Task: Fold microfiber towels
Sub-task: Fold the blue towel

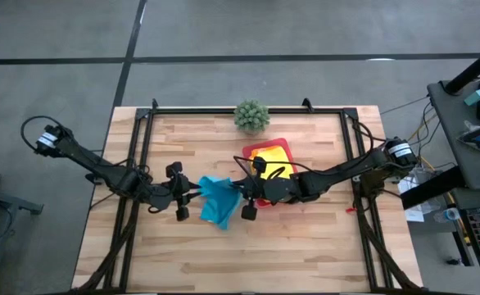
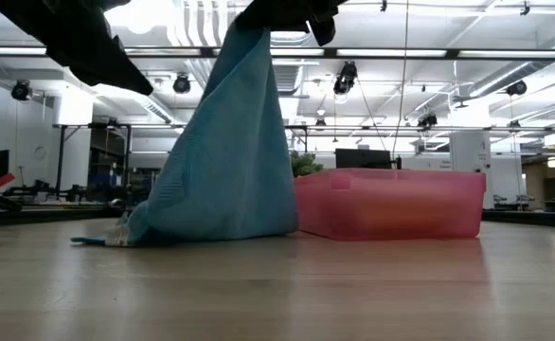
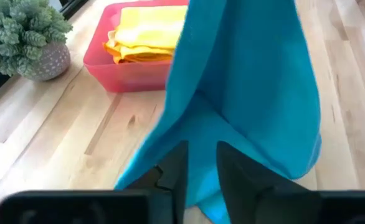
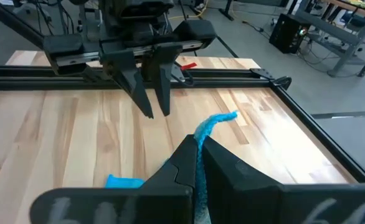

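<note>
A: What's on the wooden table (image 1: pixel 305 246)?

B: A pink tray (image 1: pixel 278 149) with a folded yellow towel (image 3: pixel 146 41) inside, and a small potted plant (image 1: pixel 251 115) at the far edge.

A: And the turquoise towel (image 1: pixel 217 201)?

B: Mid-table, just beside the tray, hanging from the right gripper (image 4: pixel 199 163), whose fingers are pinched tight on its top edge. Its lower end drags on the wood.

A: The left gripper (image 4: pixel 152 106)?

B: Fingers slightly parted, holding nothing, a little short of the cloth.
</note>
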You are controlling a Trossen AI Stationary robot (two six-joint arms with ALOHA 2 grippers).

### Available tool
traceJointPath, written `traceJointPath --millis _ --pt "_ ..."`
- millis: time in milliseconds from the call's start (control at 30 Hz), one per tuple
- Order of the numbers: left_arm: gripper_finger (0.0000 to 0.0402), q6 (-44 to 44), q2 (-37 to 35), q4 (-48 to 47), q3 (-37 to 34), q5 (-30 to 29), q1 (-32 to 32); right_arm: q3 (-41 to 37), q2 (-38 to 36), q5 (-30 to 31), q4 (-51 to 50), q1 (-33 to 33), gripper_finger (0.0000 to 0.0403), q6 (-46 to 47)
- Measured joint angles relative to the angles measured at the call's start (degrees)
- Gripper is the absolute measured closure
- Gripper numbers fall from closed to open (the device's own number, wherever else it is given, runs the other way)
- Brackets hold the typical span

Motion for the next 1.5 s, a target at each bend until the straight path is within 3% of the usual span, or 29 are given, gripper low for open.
traceJointPath --millis 167,367,500,667,733,867,1033,1500 --pt "0.0369 -9.49 0.04 -3.69 -0.02 1.39 0.00 0.00 0.00 0.00 -2.86 0.00 0.0394 1.36" --pt "0.0371 -26.82 3.06 -7.94 -3.65 2.80 -0.02 -0.02 -0.37 -0.33 -8.33 0.00 0.0394 2.95" --pt "0.0352 -39.82 5.98 -5.39 -8.59 3.22 0.57 -0.02 -0.23 -0.86 -9.42 0.09 0.0394 3.03" --pt "0.0311 -64.89 9.01 -5.13 -11.57 3.69 1.29 -0.02 -0.22 -1.84 -9.33 0.09 0.0394 2.24" --pt "0.0297 -70.78 10.21 -4.94 -11.85 3.78 1.44 -0.02 -0.22 -1.84 -9.35 0.09 0.0394 1.50" --pt "0.0282 -72.20 12.24 -1.84 -11.89 3.87 1.92 -0.02 -0.18 -1.81 -9.34 0.09 0.0394 0.73" --pt "0.0281 -67.11 15.37 8.47 -12.02 4.19 3.15 -0.02 -0.09 -1.81 -9.34 0.09 0.0394 0.27" --pt "0.0281 -64.82 23.05 15.88 -11.67 6.30 7.75 -0.55 -0.09 -1.79 -9.36 0.22 0.0394 -0.05"
